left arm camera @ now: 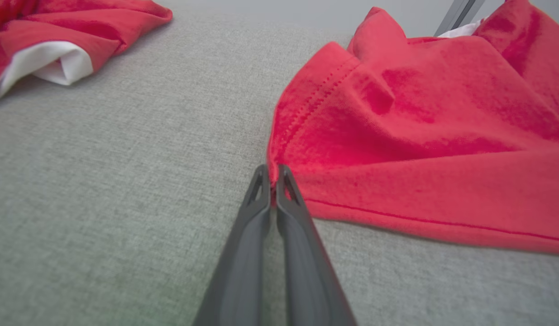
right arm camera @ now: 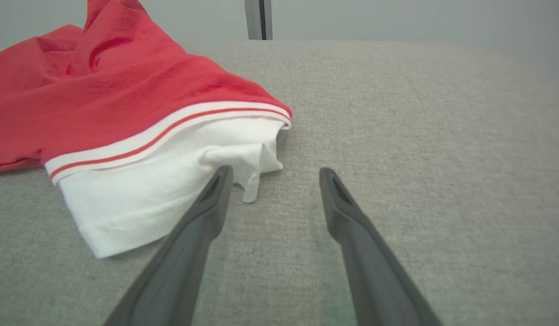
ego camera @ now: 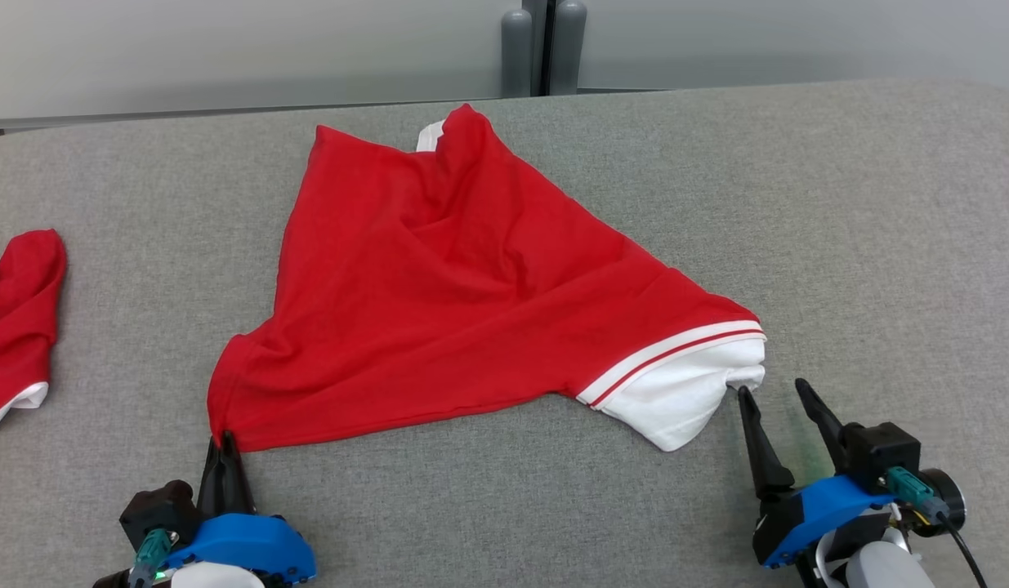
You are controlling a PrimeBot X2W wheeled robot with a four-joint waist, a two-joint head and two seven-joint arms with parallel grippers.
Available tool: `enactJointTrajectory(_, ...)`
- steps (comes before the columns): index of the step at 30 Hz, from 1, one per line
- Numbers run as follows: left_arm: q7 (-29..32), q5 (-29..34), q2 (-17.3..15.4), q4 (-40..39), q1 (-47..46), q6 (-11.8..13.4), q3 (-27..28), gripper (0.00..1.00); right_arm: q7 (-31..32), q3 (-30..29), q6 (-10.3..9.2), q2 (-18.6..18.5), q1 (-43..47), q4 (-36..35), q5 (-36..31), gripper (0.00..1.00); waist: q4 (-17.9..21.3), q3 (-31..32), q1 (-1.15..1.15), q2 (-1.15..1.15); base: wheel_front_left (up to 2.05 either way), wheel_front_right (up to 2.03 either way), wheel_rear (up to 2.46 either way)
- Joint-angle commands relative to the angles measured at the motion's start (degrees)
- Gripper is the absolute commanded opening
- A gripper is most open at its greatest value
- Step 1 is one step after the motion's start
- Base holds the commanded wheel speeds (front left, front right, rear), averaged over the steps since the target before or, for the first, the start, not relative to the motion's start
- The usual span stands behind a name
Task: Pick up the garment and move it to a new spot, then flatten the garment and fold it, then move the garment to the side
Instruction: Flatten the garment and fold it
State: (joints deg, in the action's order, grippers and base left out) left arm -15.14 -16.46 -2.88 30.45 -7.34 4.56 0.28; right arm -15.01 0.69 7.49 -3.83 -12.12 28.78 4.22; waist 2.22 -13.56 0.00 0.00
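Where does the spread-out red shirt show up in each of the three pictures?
Head view: shirt in the centre.
Left wrist view: shirt across the right half.
Right wrist view: shirt at upper left.
Shared landmark: the grey post behind it, at the top edge.

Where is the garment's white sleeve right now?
In the head view, the white sleeve sits at the red garment's near right corner, resting on the grey surface, just ahead of the open right end effector.
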Motion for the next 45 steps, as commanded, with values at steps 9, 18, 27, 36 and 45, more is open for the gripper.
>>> enactJointTrajectory(9,0.0,0.9,0.0,0.1,-1.6,0.0,-0.5,0.00,-0.3,1.6,0.01,0.1,-2.2,1.6,0.0,1.00,-0.7,-1.3,0.00,0.00,0.00,0.00,0.00)
enactJointTrajectory(18,0.0,1.3,0.0,-0.1,-2.5,0.0,-1.2,0.00,-0.3,2.1,0.01,-0.3,-3.9,4.0,0.3,0.00,-1.5,-2.4,0.00,0.00,0.00,0.00,0.00)
enactJointTrajectory(27,0.0,1.6,0.0,-3.0,-1.9,-0.9,-2.0,0.00,-0.3,1.9,0.01,-1.2,-0.6,-1.3,3.2,0.00,0.8,0.7,0.00,0.00,0.00,0.00,0.00)
enactJointTrajectory(36,0.0,4.8,0.0,-9.7,-4.4,-3.2,-0.4,0.00,-0.3,6.7,0.01,-3.8,-0.3,-13.4,9.7,0.00,3.9,7.2,0.00,0.00,0.00,0.00,0.00)
enactJointTrajectory(45,0.0,9.4,-3.2,-17.7,-14.1,-7.7,2.3,0.00,-0.3,2.8,0.01,-6.4,-9.1,-26.1,15.7,0.00,5.2,12.3,0.00,0.00,0.00,0.00,0.00)
